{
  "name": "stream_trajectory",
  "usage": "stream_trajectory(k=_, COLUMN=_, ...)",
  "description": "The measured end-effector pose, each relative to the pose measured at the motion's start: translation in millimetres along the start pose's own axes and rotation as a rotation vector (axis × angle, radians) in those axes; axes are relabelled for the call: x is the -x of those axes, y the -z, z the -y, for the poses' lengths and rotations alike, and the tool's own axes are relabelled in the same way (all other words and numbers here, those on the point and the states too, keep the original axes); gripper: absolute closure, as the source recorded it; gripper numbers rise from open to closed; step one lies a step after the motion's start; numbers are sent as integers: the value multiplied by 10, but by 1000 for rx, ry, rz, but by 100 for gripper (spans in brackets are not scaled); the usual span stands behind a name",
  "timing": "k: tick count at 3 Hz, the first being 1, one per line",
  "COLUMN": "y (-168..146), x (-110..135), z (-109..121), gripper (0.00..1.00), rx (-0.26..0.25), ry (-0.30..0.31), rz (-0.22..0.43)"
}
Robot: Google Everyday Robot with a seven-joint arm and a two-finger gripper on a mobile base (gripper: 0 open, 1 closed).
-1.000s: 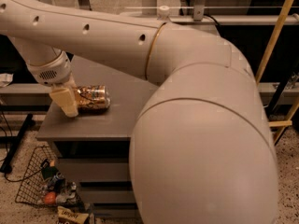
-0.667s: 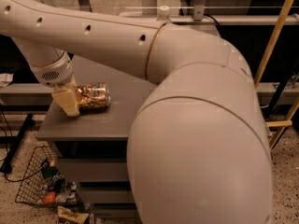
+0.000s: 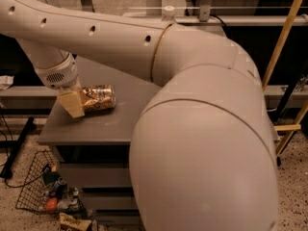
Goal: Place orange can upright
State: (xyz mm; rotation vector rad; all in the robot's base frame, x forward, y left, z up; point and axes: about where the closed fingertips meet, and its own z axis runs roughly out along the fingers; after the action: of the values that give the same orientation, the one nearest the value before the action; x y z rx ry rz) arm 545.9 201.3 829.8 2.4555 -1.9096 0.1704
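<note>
The orange can (image 3: pixel 99 97) lies on its side, its silver end pointing right, low over the left part of the grey table (image 3: pixel 110 125). My gripper (image 3: pixel 77 104) is at the can's left end. One cream finger (image 3: pixel 71 102) covers the front of the can and the other is hidden behind it. The fingers look closed around the can. I cannot tell whether the can rests on the table or hangs just above it.
My large white arm (image 3: pixel 202 143) covers the right half of the table. A wire basket (image 3: pixel 29 189) with small items stands on the floor at the lower left, beside a snack bag (image 3: pixel 72 223). A wooden pole (image 3: pixel 285 35) leans at the right.
The gripper and the can have shifted slightly up and to the right together. The can is still on its side.
</note>
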Motion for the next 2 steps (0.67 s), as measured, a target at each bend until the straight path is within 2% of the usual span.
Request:
stream_trajectory(k=1, y=110, x=-80, z=14, gripper=100, rx=-17, ry=24, rz=46)
stream_trajectory(k=2, y=415, x=-226, z=-7, gripper=100, rx=-65, ry=61, rz=155)
